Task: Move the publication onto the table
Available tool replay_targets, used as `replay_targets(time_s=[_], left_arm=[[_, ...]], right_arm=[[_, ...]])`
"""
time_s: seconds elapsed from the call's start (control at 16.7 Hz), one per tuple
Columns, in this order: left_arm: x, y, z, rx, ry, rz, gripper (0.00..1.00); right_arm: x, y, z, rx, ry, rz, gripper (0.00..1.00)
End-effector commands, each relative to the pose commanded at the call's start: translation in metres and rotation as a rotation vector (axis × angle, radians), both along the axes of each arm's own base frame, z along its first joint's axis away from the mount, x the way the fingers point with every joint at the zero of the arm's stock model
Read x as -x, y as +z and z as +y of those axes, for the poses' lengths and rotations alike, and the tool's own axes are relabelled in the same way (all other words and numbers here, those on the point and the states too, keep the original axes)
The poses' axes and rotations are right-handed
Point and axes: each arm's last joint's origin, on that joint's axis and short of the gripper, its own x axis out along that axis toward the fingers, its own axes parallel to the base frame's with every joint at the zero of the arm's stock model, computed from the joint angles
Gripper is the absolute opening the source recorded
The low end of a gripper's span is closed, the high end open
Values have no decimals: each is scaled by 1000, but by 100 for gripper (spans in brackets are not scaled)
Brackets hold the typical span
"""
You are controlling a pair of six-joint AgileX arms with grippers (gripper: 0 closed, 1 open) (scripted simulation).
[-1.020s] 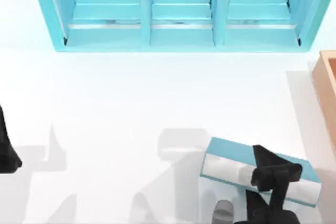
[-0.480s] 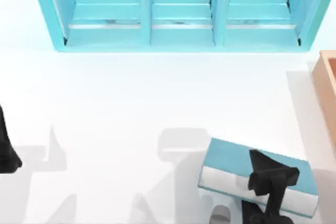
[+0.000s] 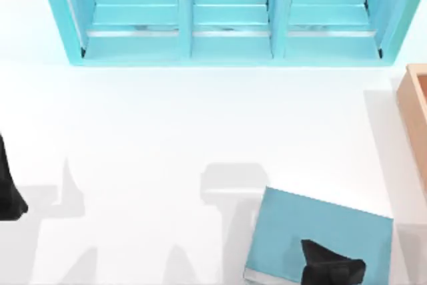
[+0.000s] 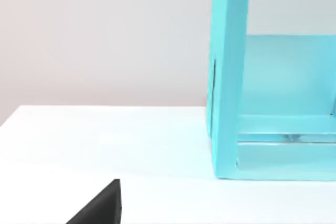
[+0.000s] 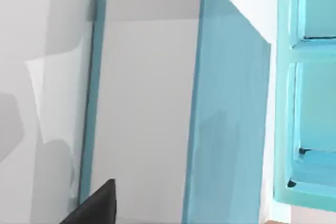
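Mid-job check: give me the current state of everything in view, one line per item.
publication: out of the shelf, at the table's near right, cover facing up, right gripper on it.
right gripper: at the publication's near edge.
left gripper: parked at the table's left edge.
shelf unit: at the table's far side, its three visible compartments hold no books.
wooden box: at the right edge, partly in frame.
table: white surface under all of it.

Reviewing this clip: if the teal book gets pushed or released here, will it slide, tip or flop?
The publication looks thick and rigid, so it likely won't flop. Its broad cover faces up in the top view, so tipping seems unlikely. On the smooth white table it may slide. The right tool is over it.
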Motion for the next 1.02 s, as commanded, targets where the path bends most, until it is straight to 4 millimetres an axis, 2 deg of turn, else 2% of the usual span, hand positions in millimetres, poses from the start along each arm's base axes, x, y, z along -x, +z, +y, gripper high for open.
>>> replay_targets(time_s=[0.3,0.6,1.02], left_arm=[[0,0,0,0,0,0,100],[0,0,0,0,0,0,100],[0,0,0,0,0,0,100]], right_arm=[[37,0,-1,11,-26,42,100],[70,8,-9,35,-51,-13,100],[98,21,-17,58,-35,-151,100]])
